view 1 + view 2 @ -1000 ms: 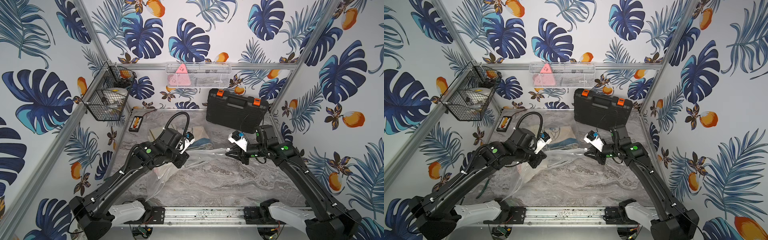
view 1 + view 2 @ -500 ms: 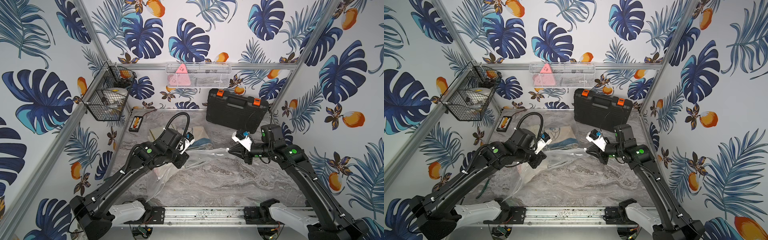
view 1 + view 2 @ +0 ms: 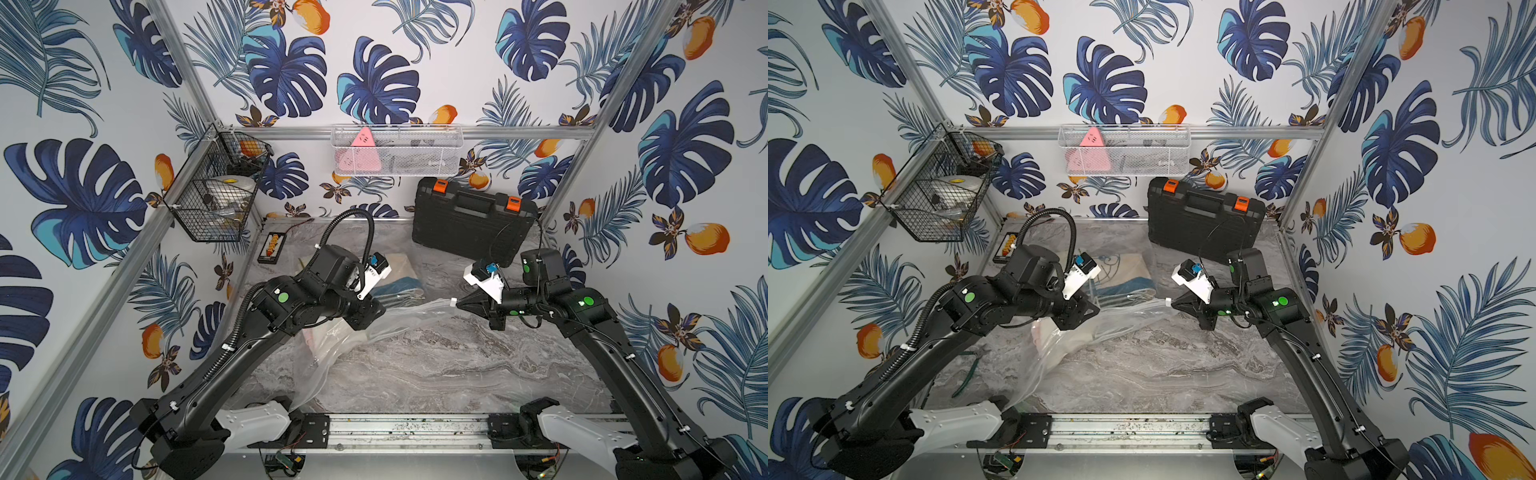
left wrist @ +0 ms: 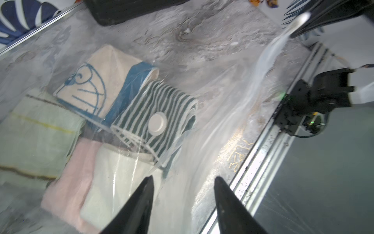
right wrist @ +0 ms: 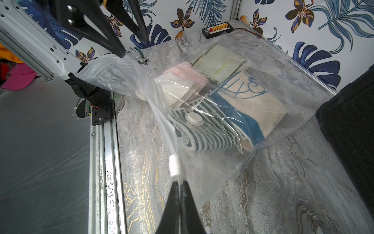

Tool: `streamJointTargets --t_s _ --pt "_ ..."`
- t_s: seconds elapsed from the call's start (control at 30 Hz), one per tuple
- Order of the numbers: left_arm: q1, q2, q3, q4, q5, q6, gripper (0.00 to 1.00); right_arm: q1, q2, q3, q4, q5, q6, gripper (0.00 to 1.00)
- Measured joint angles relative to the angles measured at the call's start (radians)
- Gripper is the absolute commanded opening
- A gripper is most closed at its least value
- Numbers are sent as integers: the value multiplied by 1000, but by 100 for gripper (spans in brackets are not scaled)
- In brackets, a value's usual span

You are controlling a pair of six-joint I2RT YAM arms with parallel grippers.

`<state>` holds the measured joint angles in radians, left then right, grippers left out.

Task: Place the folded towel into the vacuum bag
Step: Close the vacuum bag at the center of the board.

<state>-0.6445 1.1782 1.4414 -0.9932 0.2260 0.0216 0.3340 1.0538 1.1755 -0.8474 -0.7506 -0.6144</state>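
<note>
The vacuum bag (image 3: 374,332) (image 3: 1084,336) lies clear and crinkled on the marble table, with its round white valve cap (image 4: 157,123) (image 5: 194,118) on top. Inside it lie several folded towels: a green-and-white striped one (image 4: 162,101) (image 5: 204,137) under the cap, a beige one with a blue drawing (image 4: 95,81) (image 5: 251,101), and pale green, pink and white ones. My left gripper (image 4: 183,180) (image 3: 380,309) is open above the bag's mouth edge, which rests against one finger (image 5: 119,51). My right gripper (image 5: 180,182) (image 3: 457,303) is shut on the bag's zip strip, just behind its white slider (image 5: 175,166).
A black tool case (image 3: 469,224) stands at the back right, close behind the right arm. At the back left lies a small black board (image 3: 272,247). A wire basket (image 3: 216,195) and a white mesh basket (image 3: 395,153) hang on the walls. A metal rail (image 3: 407,428) edges the front.
My left gripper has gone from shut to open over the bag's edge. My right gripper has closed fully on the zip strip, and has risen a little.
</note>
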Motion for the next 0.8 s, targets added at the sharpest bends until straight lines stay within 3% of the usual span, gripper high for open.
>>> streamJointTargets --t_s 0.27,0.47,0.63,0.8 --pt "-185 137 29 234 125 14 65 27 -29 -16 -6 -18 5 0" --pt "-211 275 49 363 159 56 63 39 -37 -31 -2 -33 31 0" --pt "-211 330 50 390 188 85 55 40 -38 -48 10 -56 35 0" --pt "-209 358 56 365 188 100 40 39 -28 -59 8 -68 45 0"
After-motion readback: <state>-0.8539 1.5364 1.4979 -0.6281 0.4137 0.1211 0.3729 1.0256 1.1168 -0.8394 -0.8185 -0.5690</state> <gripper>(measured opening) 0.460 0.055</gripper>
